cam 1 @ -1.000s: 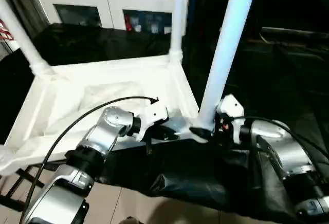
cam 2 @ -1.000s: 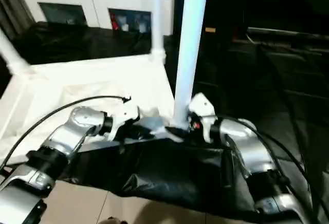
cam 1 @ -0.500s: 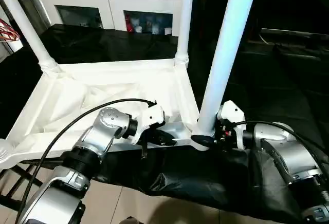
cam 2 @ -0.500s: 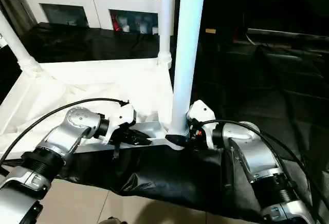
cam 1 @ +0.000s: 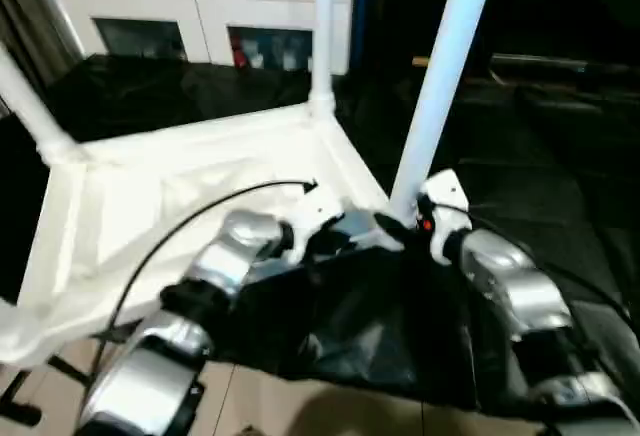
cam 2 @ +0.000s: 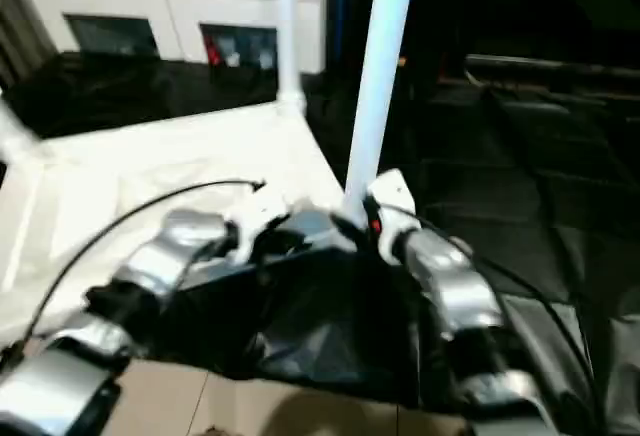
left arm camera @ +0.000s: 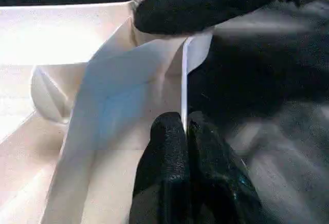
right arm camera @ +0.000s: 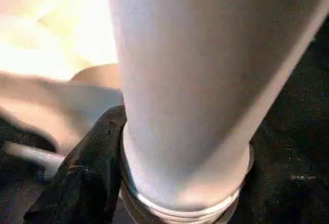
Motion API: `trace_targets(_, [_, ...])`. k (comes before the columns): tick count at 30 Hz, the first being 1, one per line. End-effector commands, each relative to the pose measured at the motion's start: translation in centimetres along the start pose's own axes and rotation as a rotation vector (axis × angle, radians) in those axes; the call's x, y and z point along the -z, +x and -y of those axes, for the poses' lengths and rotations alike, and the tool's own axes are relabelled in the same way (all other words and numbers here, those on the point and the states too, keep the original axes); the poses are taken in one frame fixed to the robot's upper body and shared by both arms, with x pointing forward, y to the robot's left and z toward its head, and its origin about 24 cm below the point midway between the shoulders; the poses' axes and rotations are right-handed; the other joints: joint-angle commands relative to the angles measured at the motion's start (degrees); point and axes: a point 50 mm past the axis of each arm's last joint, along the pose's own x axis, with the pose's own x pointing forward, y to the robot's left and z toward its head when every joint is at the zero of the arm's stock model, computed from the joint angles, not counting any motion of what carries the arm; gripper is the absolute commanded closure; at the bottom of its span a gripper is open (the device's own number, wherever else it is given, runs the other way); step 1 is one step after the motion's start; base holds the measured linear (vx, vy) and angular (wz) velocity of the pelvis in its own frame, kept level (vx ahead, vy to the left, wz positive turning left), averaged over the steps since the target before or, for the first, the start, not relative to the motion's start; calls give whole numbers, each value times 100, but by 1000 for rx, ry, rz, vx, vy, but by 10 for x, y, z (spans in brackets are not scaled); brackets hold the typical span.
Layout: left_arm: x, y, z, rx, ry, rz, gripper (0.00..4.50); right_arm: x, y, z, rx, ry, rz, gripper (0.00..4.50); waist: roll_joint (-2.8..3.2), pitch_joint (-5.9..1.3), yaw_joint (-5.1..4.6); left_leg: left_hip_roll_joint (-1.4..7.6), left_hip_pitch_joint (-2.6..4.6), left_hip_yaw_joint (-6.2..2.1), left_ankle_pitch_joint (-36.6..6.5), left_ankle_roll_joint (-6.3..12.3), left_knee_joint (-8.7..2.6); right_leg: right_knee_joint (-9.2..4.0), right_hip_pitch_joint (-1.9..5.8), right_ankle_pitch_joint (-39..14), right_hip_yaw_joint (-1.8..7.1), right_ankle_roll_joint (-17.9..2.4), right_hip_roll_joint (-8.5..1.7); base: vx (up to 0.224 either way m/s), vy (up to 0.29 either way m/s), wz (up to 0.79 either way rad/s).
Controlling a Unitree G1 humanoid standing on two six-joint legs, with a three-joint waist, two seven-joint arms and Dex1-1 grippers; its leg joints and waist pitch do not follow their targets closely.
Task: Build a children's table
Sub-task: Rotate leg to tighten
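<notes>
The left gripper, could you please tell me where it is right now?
In the left eye view the left gripper sits at the near rim of the upturned children's table, pinching it beside the near-right leg.

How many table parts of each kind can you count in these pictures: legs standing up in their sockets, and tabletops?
Legs standing in sockets: 3, near right, far right, far left
Tabletops: 1
Total: 4
</notes>
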Motion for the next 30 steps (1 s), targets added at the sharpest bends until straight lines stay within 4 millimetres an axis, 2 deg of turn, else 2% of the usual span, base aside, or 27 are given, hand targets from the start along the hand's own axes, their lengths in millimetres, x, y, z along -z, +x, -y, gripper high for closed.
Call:
trace_targets(1, [-29, 10, 1, -42, 32, 98, 450, 22, 12, -26, -60, 54, -79, 176, -54, -395, -10, 120, 75, -37, -1252, 77, -407, -449, 300, -1171, 221, -1246, -361, 0, 0, 0])
trace_targets(2, [-31, 12, 2, -45, 34, 102, 450, 21, 14, -28, -53, 58, -73, 176, -59, -399, -4, 129, 78, -40, -1245, 85, -410, -452, 308, -1148, 220, -1243, -362, 0, 0, 0])
trace_targets(3, [-31, 13, 4, -31, 40, 106, 450, 19, 15, -30, -70, 73, -58, 141, -59, -400, -12, 130, 74, -38, -1254, 109, -409, -445, 308, -1099, 222, -1249, -361, 0, 0, 0])
trace_targets(5, [-31, 13, 8, 2, 54, 113, 450, 16, 16, -31, -91, 93, -41, 106, -65, -397, -5, 131, 70, -36, -1236, 152, -410, -442, 311, -1055, 225, -1251, -360, 0, 0, 0])
trace_targets(6, [-30, 13, 9, 21, 60, 116, 450, 14, 16, -31, -106, 94, -32, 104, -81, -399, -6, 135, 72, -33, -1222, 186, -409, -439, 310, -1020, 227, -1268, -363, 0, 0, 0])
trace_targets(7, [-30, 12, 10, 31, 64, 117, 450, 12, 16, -31, -114, 92, -28, 85, -80, -396, -3, 133, 70, -34, -1207, 196, -410, -438, 313, -1015, 225, -1272, -361, 0, 0, 0])
trace_targets(10, [-27, 11, 12, 55, 74, 119, 450, 10, 14, -29, -132, 56, -17, 64, -72, -407, -3, 138, 70, -31, -1122, 233, -402, -418, 321, -861, 224, -1309, -360, 0, 0, 0])
trace_targets(15, [-19, 2, 15, 159, 102, 118, 450, 7, -4, -22, -297, -70, -3, 64, -78, -401, 21, 151, 64, -24, -1079, 340, -397, -410, 332, -742, 227, -1341, -362, 0, 0, 0])
trace_targets(17, [-17, -1, 15, 181, 112, 119, 450, 7, -9, -22, -341, -91, -5, 64, -89, -385, 33, 149, 60, -21, -1129, 361, -399, -434, 336, -881, 224, -1326, -361, 0, 0, 0])
trace_targets(19, [-14, -9, 16, 259, 144, 128, 450, 6, -28, -17, -484, -161, -21, 64, -87, -385, 66, 160, 68, -24, -1200, 377, -400, -445, 341, -1044, 223, -1278, -360, 0, 0, 0])
trace_targets(21, [-14, -10, 17, 273, 153, 130, 450, 6, -31, -16, -508, -172, -24, 64, -87, -384, 72, 172, 55, -19, -1218, 410, -400, -436, 328, -1064, 229, -1278, -364, 0, 0, 0])
trace_targets(25, [-10, -20, 19, 370, 171, 111, 450, 3, -46, -15, -630, -210, -32, 64, -83, -370, 113, 183, 76, -17, -1350, 374, -409, -469, 297, -1416, 230, -1241, -373, 0, 0, 0])
trace_targets(29, [-5, -28, 20, 443, 172, 93, 450, 5, -57, -16, -717, -254, -78, 64, -78, -381, 153, 201, 74, -20, -1287, 377, -413, -441, 285, -1260, 235, -1253, -361, 0, 0, 0])
trace_targets(30, [-4, -29, 21, 451, 172, 88, 450, 6, -58, -16, -730, -259, -91, 78, -74, -388, 159, 206, 78, -24, -1264, 374, -410, -430, 284, -1199, 233, -1273, -365, 0, 0, 0])
